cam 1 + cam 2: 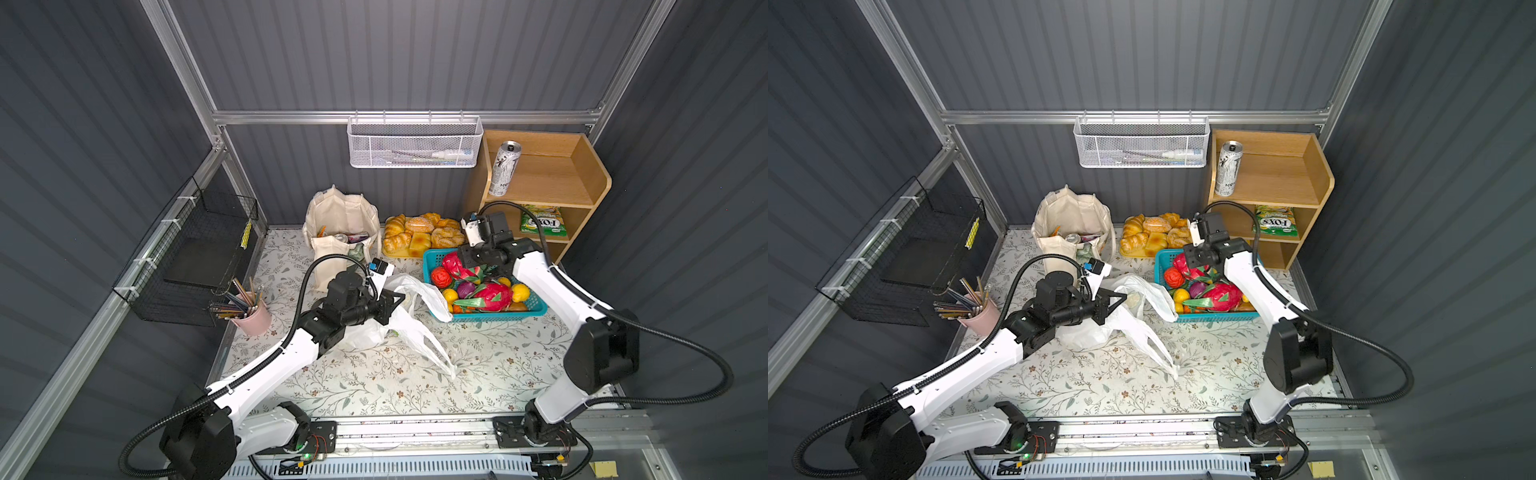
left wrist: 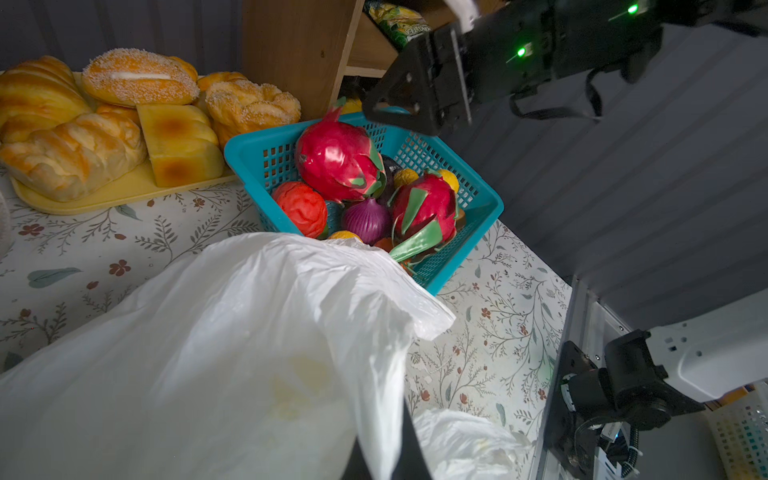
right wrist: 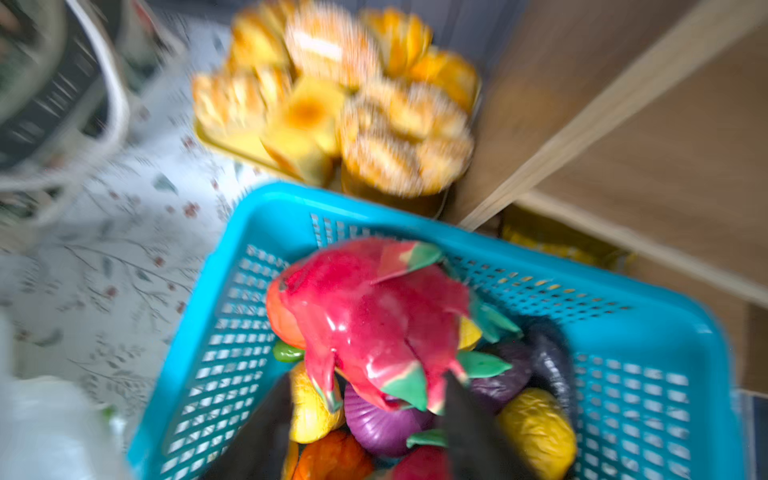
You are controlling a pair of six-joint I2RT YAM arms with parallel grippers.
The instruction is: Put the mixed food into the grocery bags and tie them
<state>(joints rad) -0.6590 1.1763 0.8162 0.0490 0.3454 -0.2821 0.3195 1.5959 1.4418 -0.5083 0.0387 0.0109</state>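
Our left end effector is clamped tight on the rim of the thin white plastic carrier bag. In the left wrist view the film drapes straight from it, with a faint yellow print showing through. The rest of the bag slumps on the floral-patterned desk beneath and just behind this end effector. Its two loop handles trail away, one towards the turquoise perforated plastic basket and one towards the desk's front. Beyond the left end effector, near the back wall, stands the cream canvas tote, mouth open, with the top of a can showing inside.

Our right end effector is above the basket of toy fruit. Its two dark fingers stand apart on either side of the lower end of a glossy pink dragon fruit with green scales. The right wrist view is blurred, and we cannot tell whether the pads press on it. A purple onion, small yellow fruits and a second dragon fruit lie under and around it.

Just beyond this end effector sits the yellow tray of bread rolls, and to its right the wooden shelf unit. The tall silver-white drink can with black print stands upright on the top shelf. The green and yellow FOX'S sweets pouch leans on the shelf below.
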